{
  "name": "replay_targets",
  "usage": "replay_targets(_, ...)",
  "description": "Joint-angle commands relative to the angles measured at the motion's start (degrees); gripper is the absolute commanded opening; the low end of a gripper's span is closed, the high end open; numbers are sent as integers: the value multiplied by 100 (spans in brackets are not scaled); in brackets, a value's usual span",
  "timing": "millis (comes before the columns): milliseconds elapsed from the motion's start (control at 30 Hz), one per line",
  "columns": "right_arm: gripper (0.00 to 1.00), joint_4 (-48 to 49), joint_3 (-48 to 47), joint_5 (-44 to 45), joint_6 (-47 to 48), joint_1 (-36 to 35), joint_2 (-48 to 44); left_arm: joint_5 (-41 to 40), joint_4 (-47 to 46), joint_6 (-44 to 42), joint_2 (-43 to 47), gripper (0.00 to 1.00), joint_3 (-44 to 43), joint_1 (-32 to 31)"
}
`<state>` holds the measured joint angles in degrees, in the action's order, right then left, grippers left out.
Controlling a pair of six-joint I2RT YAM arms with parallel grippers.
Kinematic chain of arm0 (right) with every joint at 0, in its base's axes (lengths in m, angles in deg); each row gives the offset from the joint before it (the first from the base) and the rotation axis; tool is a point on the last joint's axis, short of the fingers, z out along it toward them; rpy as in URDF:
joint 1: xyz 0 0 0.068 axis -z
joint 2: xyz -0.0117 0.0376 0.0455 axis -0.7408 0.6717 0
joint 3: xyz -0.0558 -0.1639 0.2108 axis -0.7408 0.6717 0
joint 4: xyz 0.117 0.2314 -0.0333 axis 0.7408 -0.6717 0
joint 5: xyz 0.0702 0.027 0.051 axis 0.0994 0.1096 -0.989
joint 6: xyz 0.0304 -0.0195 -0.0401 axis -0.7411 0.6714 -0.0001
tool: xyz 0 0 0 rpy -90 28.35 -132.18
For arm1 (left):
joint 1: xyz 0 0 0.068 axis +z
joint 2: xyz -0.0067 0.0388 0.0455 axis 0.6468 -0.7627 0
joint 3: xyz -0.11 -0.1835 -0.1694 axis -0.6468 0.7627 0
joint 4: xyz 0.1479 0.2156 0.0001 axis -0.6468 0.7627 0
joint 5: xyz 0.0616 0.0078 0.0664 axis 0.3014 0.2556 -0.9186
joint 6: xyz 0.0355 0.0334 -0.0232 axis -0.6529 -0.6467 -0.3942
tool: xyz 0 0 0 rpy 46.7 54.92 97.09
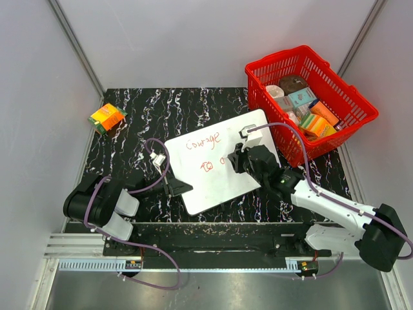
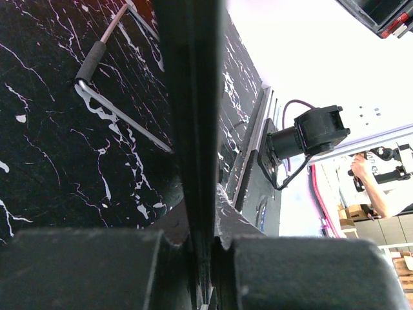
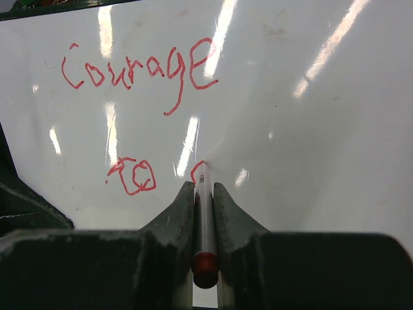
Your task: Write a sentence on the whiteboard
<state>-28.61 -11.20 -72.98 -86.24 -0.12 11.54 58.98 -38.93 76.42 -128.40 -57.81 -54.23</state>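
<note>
I see the whiteboard [image 1: 216,184] standing at a slant in the middle of the worktop [image 1: 161,110]. My left hand [image 1: 178,188] is clamped on its near left edge. My right hand [image 1: 232,160] is clamped on a marker [image 3: 205,226], whose tip touches the board just right of "to" in the sentence [image 3: 139,71].

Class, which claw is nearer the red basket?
Right. The right claw holds a marker over the whiteboard beside the basket; the left claw grips the whiteboard's opposite edge.

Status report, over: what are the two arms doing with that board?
Left gripper shut on edge of the whiteboard. Right gripper shut on a red marker, tip on board. The sentence reads "Courage to", next letter started. Nothing blocking the marker.
</note>
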Motion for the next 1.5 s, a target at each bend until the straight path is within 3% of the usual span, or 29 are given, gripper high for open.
replay_targets(0,0,85,-279,103,69,46,33,-438,-17,-611,51,0,-120,-48)
replay_targets(367,0,86,134,304,70,37,-679,-455,88,-655,77,0,-146,-74)
replay_targets(1467,0,349,372,445,-89,46,-169,-508,238,-760,77,0,-181,-162)
